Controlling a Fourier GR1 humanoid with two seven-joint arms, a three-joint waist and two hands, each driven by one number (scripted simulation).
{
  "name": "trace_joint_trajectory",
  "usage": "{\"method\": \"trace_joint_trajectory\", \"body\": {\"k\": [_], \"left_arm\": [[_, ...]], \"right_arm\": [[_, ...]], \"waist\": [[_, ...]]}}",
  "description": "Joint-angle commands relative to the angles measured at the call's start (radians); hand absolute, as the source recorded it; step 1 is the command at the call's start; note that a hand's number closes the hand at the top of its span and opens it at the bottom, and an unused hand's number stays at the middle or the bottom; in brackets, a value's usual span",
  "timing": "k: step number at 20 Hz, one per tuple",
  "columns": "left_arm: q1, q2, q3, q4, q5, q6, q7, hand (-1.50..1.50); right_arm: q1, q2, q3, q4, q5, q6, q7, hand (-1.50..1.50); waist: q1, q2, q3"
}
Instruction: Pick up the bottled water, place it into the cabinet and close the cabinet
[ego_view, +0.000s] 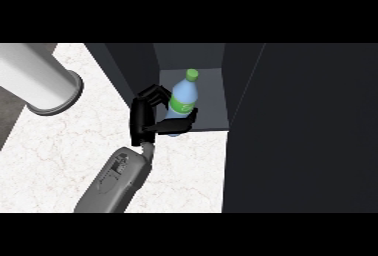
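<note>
One hand is at work, and it shows at the middle of the head view: my hand (148, 117), on the grey forearm (114, 182) that comes up from the lower edge over the marbled counter (52, 150). Which of my arms it is I cannot tell for sure; no second hand shows anywhere, and I take this one for the left because it enters left of centre. Its fingers and thumb are curled round the lower half of the bottled water (181, 100), the thumb crossing the front below the green label, so the bottle is gripped, not merely touched. I hold it low on the body, I judge, to keep the green cap and neck free as it goes into the cabinet (210, 75). The bottle leans a little, cap pointing up and to the right, and its upper part already stands inside the dark opening against the grey inner wall, while its base sits close to the front edge of the cabinet floor; whether it rests there I cannot tell. The dark door panel (310, 130) stands wide at the right edge of the opening, left so for now, since closing comes only after I let go. A pale cylinder (40, 77) lies at the counter's far left corner, well apart.
</note>
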Motion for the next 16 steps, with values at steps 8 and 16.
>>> {"method": "trace_joint_trajectory", "body": {"k": [8,16], "left_arm": [[-0.261,0.058,0.026,0.254,-0.067,0.003,0.021,1.5],[-0.277,0.125,-0.024,0.315,-0.153,0.104,0.058,1.5]], "right_arm": [[-0.016,-0.021,-0.006,-0.008,-0.018,0.02,0.012,-1.5],[-0.02,-0.006,0.005,0.022,-0.006,0.018,-0.01,-1.5]], "waist": [[-0.053,0.037,-0.005],[-0.058,0.039,-0.004]]}}
